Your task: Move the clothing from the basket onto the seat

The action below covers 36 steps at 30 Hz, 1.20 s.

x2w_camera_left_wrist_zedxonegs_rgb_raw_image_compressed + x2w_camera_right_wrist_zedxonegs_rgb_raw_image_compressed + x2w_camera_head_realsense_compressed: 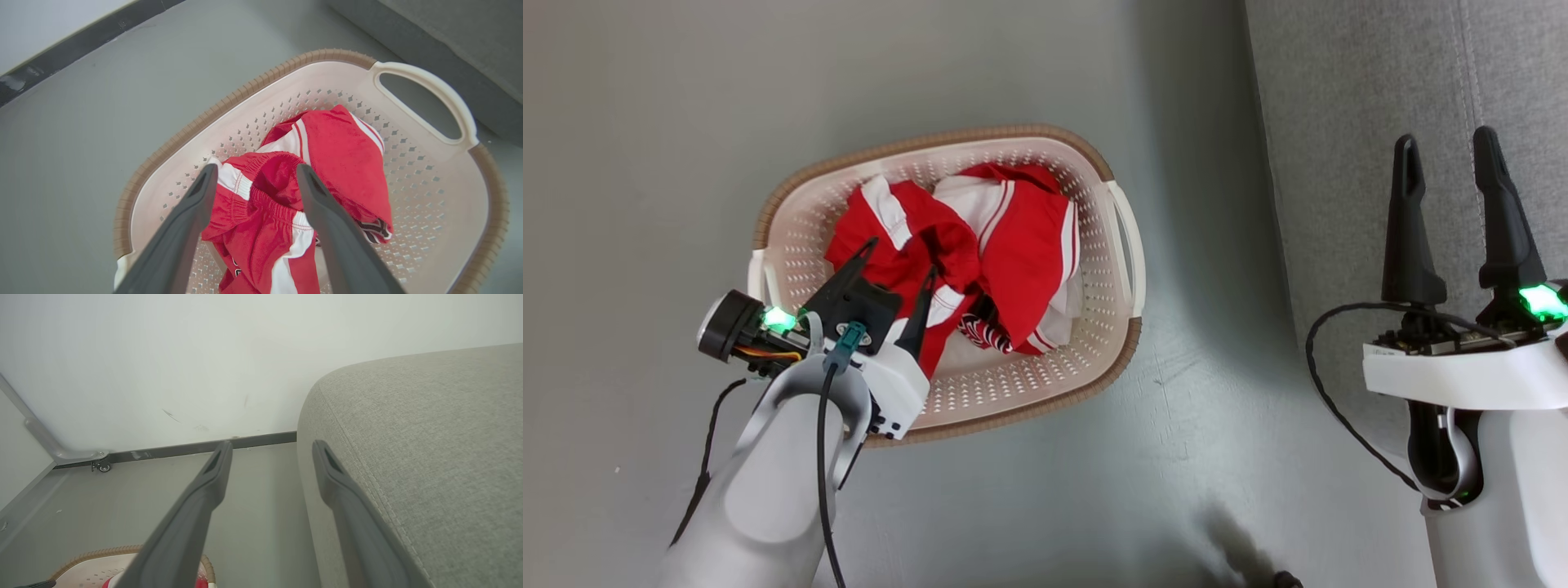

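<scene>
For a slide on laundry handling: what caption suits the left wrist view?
Open left gripper poised above red clothing heaped in the basket, seat beyond.

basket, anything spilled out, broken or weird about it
Nothing stands out. The basket sits upright on the floor, its rim and handle look unbroken, and the clothing is a crumpled heap wholly inside it, nothing draped over the edge.
</scene>
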{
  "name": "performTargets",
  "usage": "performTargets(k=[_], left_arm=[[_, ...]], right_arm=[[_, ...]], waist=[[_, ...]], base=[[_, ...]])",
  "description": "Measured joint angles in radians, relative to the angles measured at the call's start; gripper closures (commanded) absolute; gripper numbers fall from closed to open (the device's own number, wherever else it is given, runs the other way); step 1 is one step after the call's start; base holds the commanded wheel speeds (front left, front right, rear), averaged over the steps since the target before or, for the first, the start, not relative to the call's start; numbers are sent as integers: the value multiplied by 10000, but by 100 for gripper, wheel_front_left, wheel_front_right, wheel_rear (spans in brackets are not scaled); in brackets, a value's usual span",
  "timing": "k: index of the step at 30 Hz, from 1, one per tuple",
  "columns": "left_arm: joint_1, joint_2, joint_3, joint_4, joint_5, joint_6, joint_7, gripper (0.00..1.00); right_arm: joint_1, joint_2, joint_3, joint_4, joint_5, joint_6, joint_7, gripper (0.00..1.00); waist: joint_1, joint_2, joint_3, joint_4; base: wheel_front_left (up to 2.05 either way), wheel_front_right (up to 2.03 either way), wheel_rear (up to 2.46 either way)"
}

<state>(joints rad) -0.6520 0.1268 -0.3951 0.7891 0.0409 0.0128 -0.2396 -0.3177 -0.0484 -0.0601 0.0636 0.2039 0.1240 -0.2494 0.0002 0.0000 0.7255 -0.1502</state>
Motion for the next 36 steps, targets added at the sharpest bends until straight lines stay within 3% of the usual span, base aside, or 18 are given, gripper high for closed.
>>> performTargets(k=[19,36], left_arm=[[-1423,115,-92,1469,357,52,330,0],[-2302,669,13,2491,708,1009,650,0]], right_arm=[[-466,2,169,-420,347,0,-2,0],[-702,2,332,-556,709,0,-2,0]], waist=[[-1,0,1214,-620],[0,0,1983,-1000]], base=[[0,0,0],[0,0,0]])
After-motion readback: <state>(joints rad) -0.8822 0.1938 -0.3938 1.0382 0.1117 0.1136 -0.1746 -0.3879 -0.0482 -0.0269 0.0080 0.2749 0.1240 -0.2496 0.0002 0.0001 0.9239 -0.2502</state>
